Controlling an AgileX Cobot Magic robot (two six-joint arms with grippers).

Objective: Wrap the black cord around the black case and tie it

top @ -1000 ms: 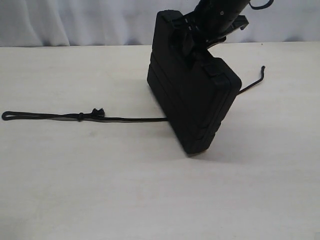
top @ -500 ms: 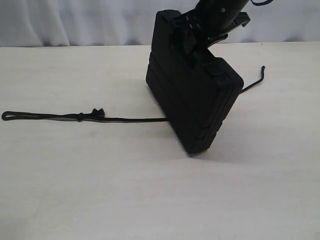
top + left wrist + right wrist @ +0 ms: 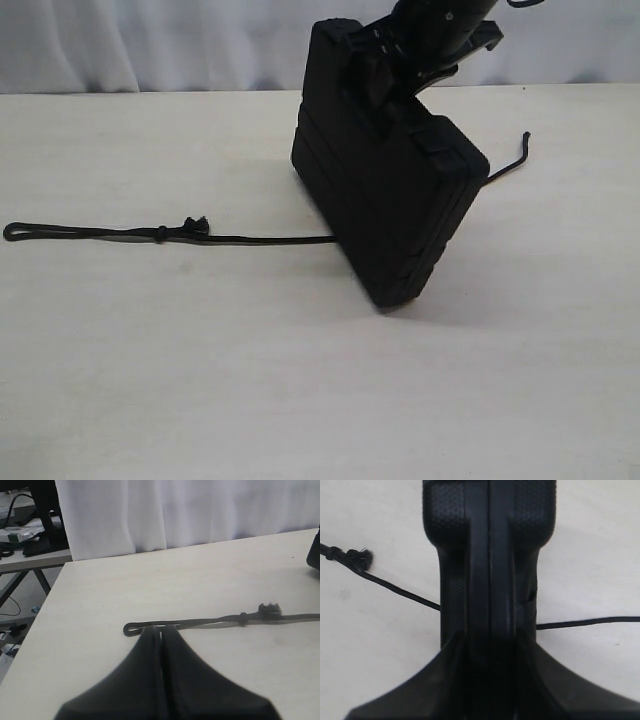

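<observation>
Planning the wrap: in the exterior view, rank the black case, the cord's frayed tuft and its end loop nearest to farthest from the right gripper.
1. black case, in the right gripper
2. frayed tuft, left of the case
3. end loop, far left

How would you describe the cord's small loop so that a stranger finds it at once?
Over the pale table is a tilted black case; a black cord runs from under it toward the exterior view's left. Follow it past the frayed tuft and the knot to the loop at its tip. Only this end closes into an eye; the other end, beyond the case, is plain.
</observation>
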